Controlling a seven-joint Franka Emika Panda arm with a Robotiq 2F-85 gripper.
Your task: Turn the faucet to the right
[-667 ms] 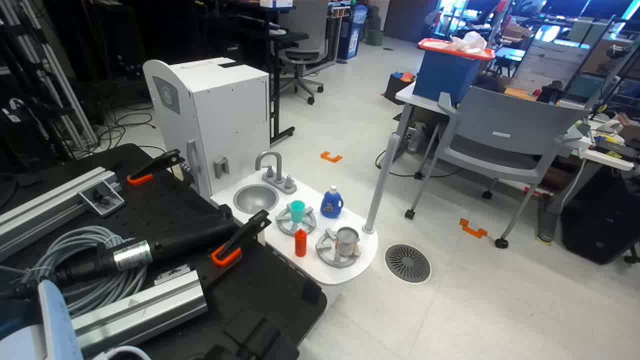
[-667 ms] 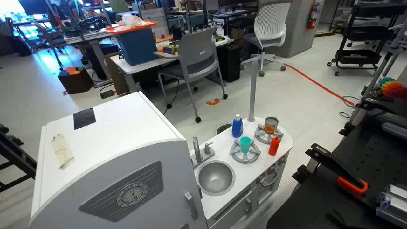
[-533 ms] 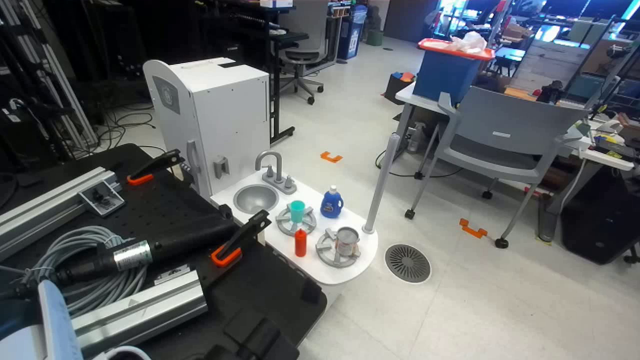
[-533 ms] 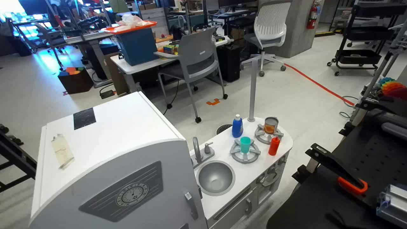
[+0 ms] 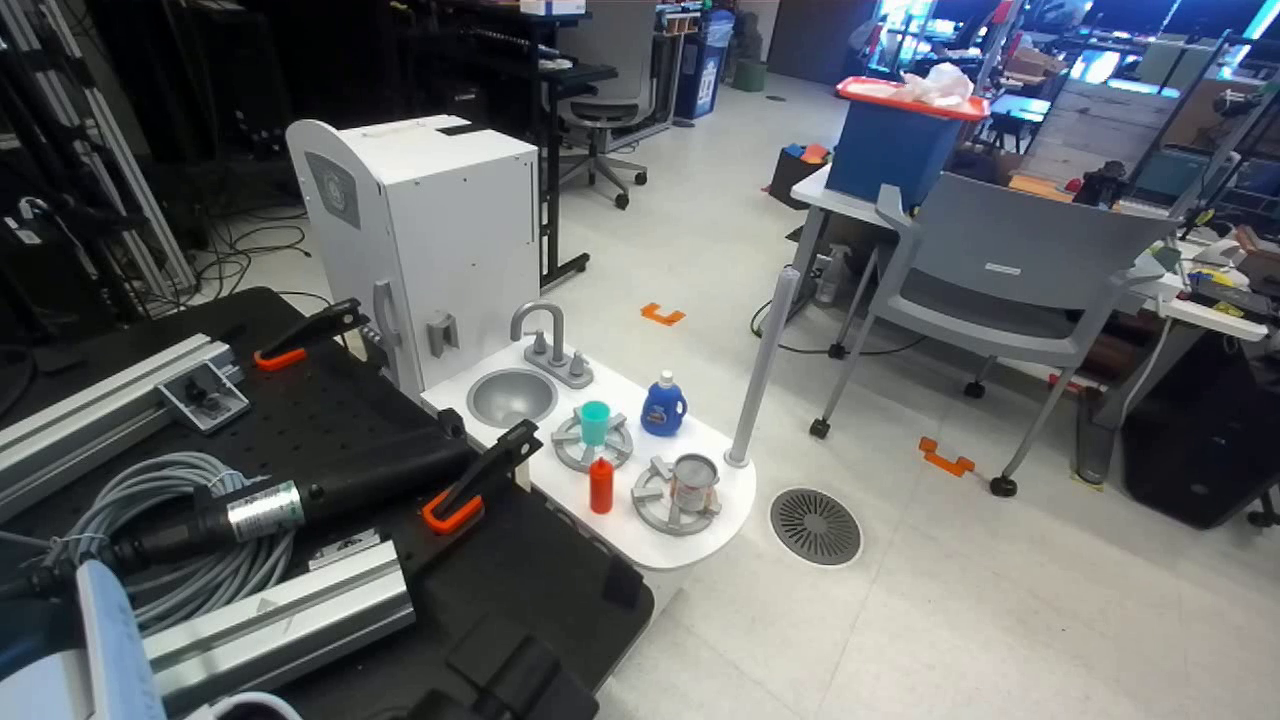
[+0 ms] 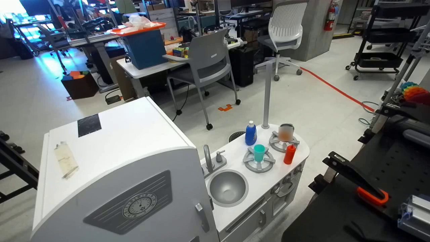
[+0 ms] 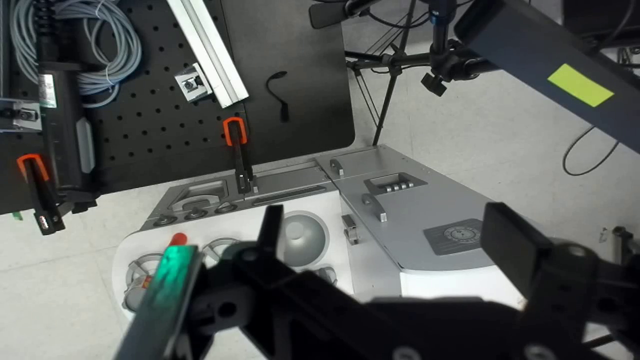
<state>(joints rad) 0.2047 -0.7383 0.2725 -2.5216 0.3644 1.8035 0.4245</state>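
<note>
On counter (image 6: 235, 163), upright faucet (image 5: 558, 340) toward basin (image 5: 510, 405)

- A lab, as I see it from afar: a perforated black bench (image 7: 161, 90) carries metal rails (image 7: 208, 52), clamps (image 7: 240, 160) and coiled grey cable (image 7: 132, 47).
- In both exterior views I see a wheeled grey chair (image 6: 209, 50); in an exterior view, a fire extinguisher (image 6: 331, 17) at a grey pillar (image 6: 312, 38).
- A toy kitchen (image 5: 462, 235) stands beside the bench.

In wrist vw, faucet (image 7: 328, 273) mostly hidden behind hand (image 7: 383, 222). In ext. vw, can (image 6: 286, 133) plainly visible.
</note>
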